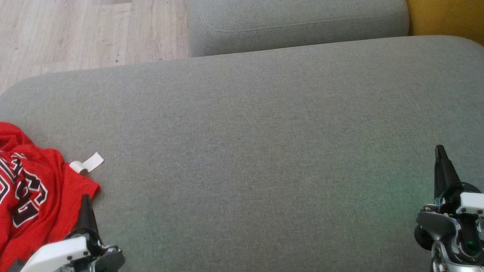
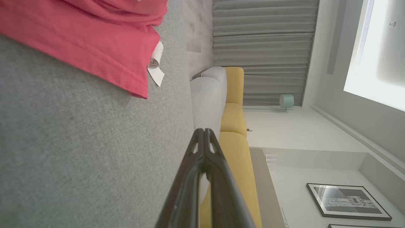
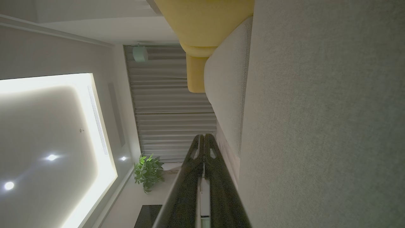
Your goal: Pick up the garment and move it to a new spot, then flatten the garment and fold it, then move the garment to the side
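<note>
The garment (image 1: 22, 192) is a red shirt with black and white lettering, crumpled at the left edge of the grey cushion (image 1: 258, 143), with a white tag (image 1: 88, 162) sticking out. In the left wrist view its red hem (image 2: 95, 41) crosses the top left. My left gripper (image 1: 85, 199) is shut and empty, its tips just beside the garment's lower right corner; I cannot tell whether they touch. At the lower right my right gripper (image 1: 439, 150) is shut too, holding nothing, far from the garment. Both wrist views show closed fingers, left (image 2: 204, 133) and right (image 3: 204, 137).
A second grey cushion (image 1: 298, 17) lies behind the main one. Wooden floor (image 1: 61, 29) shows at the upper left and a yellow seat (image 1: 455, 7) at the upper right. Wide bare grey fabric stretches between my two grippers.
</note>
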{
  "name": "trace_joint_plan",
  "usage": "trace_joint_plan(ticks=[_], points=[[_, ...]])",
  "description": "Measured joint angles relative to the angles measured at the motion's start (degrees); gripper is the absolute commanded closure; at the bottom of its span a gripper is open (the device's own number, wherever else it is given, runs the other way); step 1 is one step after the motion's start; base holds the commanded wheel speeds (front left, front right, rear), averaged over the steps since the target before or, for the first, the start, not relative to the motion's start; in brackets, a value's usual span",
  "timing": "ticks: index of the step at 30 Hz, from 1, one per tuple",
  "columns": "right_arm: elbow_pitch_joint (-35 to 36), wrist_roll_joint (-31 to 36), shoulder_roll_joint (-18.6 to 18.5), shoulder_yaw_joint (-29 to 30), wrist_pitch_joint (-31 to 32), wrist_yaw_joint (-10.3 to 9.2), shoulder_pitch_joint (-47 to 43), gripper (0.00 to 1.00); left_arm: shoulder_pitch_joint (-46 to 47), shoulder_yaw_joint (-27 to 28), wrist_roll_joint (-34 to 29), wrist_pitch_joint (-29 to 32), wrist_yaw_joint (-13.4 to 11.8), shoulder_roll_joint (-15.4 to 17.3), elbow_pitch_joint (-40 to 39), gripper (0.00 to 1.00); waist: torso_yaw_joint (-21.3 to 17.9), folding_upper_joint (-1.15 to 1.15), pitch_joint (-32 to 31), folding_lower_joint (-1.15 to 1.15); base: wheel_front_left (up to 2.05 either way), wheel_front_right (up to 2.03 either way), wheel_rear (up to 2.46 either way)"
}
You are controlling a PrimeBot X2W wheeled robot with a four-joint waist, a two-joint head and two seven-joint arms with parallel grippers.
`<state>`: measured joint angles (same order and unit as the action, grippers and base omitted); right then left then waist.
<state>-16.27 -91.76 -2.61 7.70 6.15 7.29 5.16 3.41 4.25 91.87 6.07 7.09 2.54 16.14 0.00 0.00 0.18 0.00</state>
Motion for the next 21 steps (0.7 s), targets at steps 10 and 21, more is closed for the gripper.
trace_joint_plan(ticks=[10, 21], points=[[0.0, 0.0, 0.0, 0.0, 0.0, 0.00, 0.0, 1.00, 0.0, 0.0, 0.0, 0.0, 0.0, 0.0, 0.0, 1.00, 0.0, 0.00, 0.0, 0.00, 0.00, 0.00, 0.00], [0.0, 0.0, 0.0, 0.0, 0.0, 0.00, 0.0, 1.00, 0.0, 0.0, 0.0, 0.0, 0.0, 0.0, 0.0, 1.00, 0.0, 0.00, 0.0, 0.00, 0.00, 0.00, 0.00]])
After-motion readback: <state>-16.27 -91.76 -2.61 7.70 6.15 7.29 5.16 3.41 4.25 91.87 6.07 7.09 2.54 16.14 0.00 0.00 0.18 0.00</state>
